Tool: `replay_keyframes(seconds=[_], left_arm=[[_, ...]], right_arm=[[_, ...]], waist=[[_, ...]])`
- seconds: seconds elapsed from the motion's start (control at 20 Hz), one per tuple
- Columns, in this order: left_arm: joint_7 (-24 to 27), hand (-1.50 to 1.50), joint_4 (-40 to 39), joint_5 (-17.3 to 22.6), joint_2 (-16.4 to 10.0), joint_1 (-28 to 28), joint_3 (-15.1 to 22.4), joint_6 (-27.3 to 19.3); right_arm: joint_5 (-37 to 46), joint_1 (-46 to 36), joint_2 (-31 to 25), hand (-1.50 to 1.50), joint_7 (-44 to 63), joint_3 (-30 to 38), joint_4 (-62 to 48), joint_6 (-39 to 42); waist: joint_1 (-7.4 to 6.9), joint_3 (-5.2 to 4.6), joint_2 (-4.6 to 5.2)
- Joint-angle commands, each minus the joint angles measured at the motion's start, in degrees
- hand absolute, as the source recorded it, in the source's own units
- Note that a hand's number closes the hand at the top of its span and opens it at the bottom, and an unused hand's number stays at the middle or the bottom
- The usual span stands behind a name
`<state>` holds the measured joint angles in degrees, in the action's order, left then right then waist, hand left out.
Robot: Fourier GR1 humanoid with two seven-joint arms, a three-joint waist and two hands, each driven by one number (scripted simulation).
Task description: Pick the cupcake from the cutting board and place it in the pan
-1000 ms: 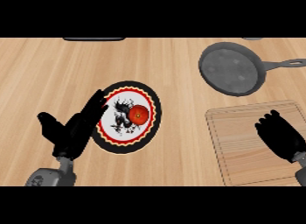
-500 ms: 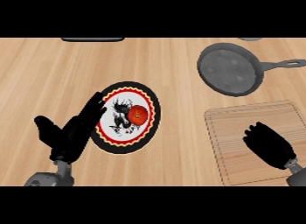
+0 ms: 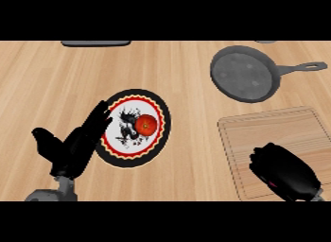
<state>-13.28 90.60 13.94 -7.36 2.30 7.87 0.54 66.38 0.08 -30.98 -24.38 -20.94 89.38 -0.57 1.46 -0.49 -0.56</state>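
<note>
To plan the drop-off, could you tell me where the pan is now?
In the head view the pan sits upper right on the counter, handle pointing right, just beyond the cutting board and right of the plate.

The left hand (image 3: 69, 150), at the lower left of the frame, is plain black, with long slim fingers (image 3: 96, 119) and a thicker thumb (image 3: 45, 140). It sits on a rounded grey forearm (image 3: 54, 191). The right hand (image 3: 285, 173), at the lower right, is the same black and looks bulkier.

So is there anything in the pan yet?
No, the pan shows only its bare grey bottom, with nothing inside it.
</note>
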Motion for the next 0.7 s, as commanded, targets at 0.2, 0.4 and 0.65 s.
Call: replay_keyframes(seconds=[0.2, 0.4, 0.65], left_arm=[[1.33, 0.00, -1.01, 0.62, -1.07, -0.29, -1.87, 1.18], [-0.25, 0.00, 0.56, 0.54, -0.39, 0.65, -0.94, 0.80], [-1.30, 0.00, -0.33, -1.20, 1.92, 2.78, 0.78, -0.73]], right_arm=[[-22.76, 5.28, 1.23, 1.50, -3.44, 12.12, 18.15, 2.75], [-38.33, 4.81, 3.41, 1.50, -2.23, 17.78, 18.16, 11.46], [-47.83, -1.08, 3.81, 1.50, 2.52, 23.19, 12.40, 18.79]], waist=[[0.43, 0.42, 0.16], [-0.43, 0.47, 0.37], [-1.50, 0.48, 0.63]])
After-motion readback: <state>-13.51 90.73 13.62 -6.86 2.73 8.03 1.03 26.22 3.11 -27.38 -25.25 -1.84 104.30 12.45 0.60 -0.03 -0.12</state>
